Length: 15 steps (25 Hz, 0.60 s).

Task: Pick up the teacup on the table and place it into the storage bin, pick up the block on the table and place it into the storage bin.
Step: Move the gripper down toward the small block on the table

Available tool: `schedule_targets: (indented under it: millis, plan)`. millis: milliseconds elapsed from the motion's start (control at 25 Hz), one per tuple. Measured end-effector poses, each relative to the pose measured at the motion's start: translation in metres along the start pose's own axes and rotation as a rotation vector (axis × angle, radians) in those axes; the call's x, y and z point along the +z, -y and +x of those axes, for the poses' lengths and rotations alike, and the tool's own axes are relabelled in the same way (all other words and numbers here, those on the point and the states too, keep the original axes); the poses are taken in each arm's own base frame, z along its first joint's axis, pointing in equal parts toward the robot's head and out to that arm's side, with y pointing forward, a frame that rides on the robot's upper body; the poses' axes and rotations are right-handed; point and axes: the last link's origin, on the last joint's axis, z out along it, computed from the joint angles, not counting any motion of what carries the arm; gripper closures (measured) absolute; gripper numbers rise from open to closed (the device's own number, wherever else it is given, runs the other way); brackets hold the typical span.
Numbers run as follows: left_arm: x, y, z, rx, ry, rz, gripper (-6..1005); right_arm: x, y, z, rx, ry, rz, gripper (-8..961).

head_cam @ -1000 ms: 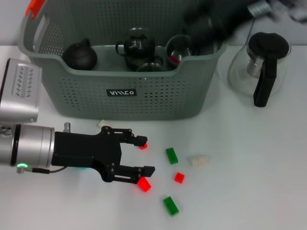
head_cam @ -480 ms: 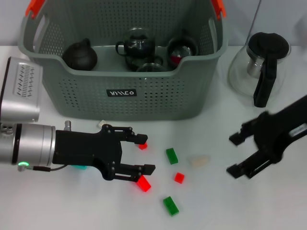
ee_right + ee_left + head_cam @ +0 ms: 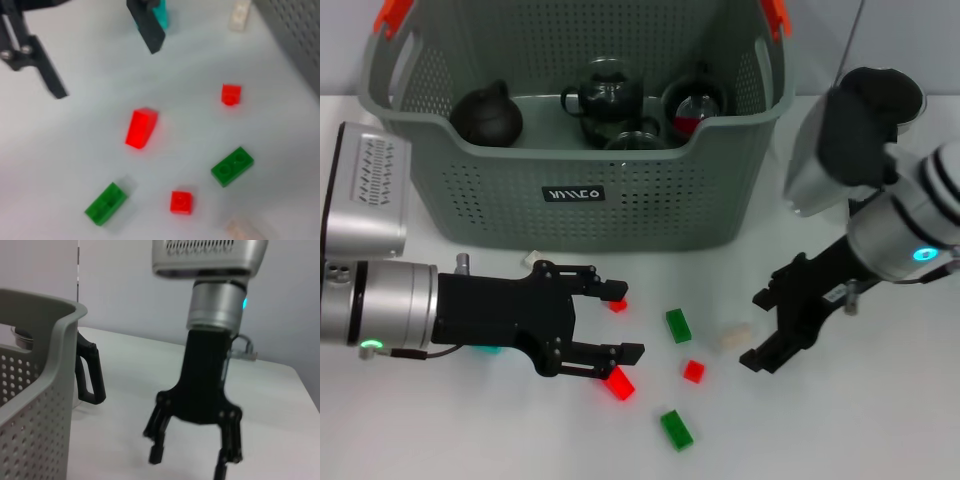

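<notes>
We see a white table (image 3: pixel 880 420) carrying the grey storage bin (image 3: pixel 590 190), a glass carafe (image 3: pixel 820 150) beside it, and scattered blocks: two green (image 3: pixel 678 325) (image 3: pixel 675 429), three red (image 3: pixel 619 384) (image 3: pixel 693 371) (image 3: pixel 617 305), two pale (image 3: pixel 733 335).

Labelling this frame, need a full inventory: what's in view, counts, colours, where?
bin: 1, grey with orange clips, back of table.
teapots: 2, dark, inside bin, left and middle.
cup: 1, dark, reddish inside, in bin at right.
glass item: 1, in bin by its front wall, type unclear.
carafe: 1, black lid, right of bin, mostly hidden by right arm.
red blocks: 3, on table in front of bin; others.
green blocks: 2, among the reds; second.
white blocks: 2; second at bin's front.
teal block: 1, under left gripper.
left gripper: open, over red blocks.
right gripper: open, beside white block.
</notes>
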Motion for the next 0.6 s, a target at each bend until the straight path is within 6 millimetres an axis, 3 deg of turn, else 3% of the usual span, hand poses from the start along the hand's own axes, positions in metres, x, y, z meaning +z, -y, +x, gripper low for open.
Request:
schedule_targets:
  millis: [520, 600]
  plan:
    - [0.0, 0.0, -0.002, -0.004, 0.0, 0.008, 247, 0.025, 0.004, -0.009, -0.034, 0.003, 0.067, 23]
    - [0.0, 0.0, -0.002, -0.004, 0.0, 0.008, 247, 0.027, 0.004, -0.009, -0.036, -0.001, 0.071, 103]
